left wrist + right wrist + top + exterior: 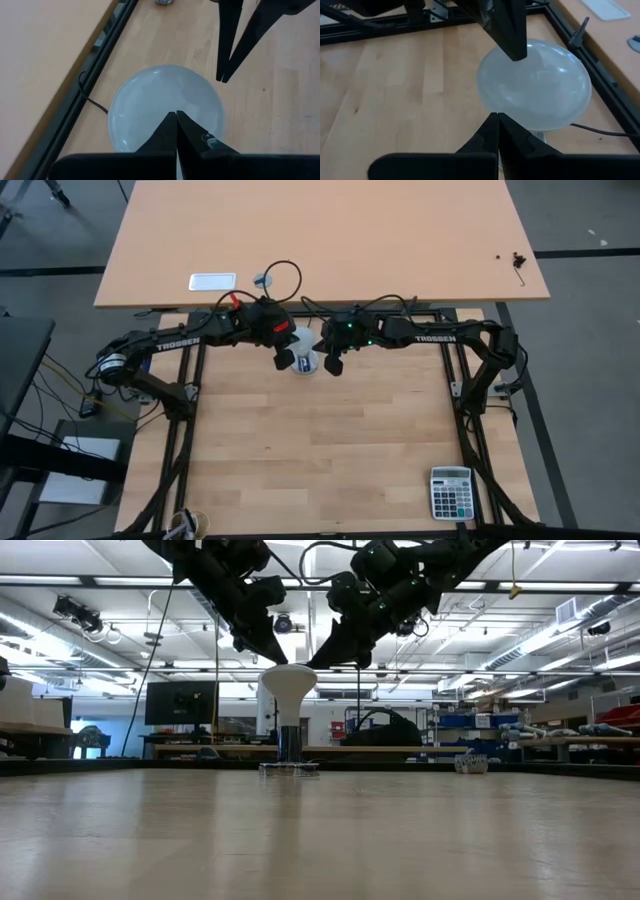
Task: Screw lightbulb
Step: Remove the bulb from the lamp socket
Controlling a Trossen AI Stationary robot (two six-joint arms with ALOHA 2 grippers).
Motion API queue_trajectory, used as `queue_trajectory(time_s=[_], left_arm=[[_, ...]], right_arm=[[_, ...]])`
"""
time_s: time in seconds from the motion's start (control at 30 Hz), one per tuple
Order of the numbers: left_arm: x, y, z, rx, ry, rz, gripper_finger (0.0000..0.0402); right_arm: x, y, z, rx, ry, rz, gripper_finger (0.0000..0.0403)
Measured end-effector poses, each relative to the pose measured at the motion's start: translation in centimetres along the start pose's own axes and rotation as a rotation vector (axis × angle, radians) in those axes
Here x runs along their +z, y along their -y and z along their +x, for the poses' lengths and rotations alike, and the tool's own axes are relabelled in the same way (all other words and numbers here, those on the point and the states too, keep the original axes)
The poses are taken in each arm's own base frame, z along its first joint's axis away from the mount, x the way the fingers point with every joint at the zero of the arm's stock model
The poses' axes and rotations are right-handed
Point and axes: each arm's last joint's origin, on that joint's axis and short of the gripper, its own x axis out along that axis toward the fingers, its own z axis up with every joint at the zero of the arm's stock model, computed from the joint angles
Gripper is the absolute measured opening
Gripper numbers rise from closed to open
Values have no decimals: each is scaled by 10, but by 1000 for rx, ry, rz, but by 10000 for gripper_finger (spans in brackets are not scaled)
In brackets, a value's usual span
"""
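A white lightbulb (pixel 289 685) stands upright, head up, on a socket (pixel 289 766) near the far edge of the wooden worktop (pixel 330 450), roughly midway across. Both arms meet above it. The left tool (pixel 285 359) hangs just over the bulb's left side, its fingers pressed together and holding nothing. The right tool (pixel 334 365) hangs just over the right side, fingers likewise together and empty. A calculator (pixel 451 492) lies at the worktop's near right corner

Left pincer (pixel 283 360) and right pincer (pixel 334 365) closed, near together.
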Motion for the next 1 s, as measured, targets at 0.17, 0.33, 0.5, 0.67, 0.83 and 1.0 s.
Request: queue_trajectory(time_s=[0.17,0.33,0.5,0.67,0.83,1.0], left_arm=[[0,0,0,0,1,0,3],[0,0,0,0,4,0,3],[0,0,0,1,5,-1,3],[0,0,0,1,6,-1,3],[0,0,0,4,5,-1,3],[0,0,0,12,-1,-9,3]], right_arm=[[1,0,0,4,6,-2,11],[-2,-2,6,71,14,18,11],[0,-6,8,83,25,38,11],[-3,-3,7,36,0,46,11],[-3,4,8,5,2,50,10],[-8,13,13,-7,-11,65,10]])
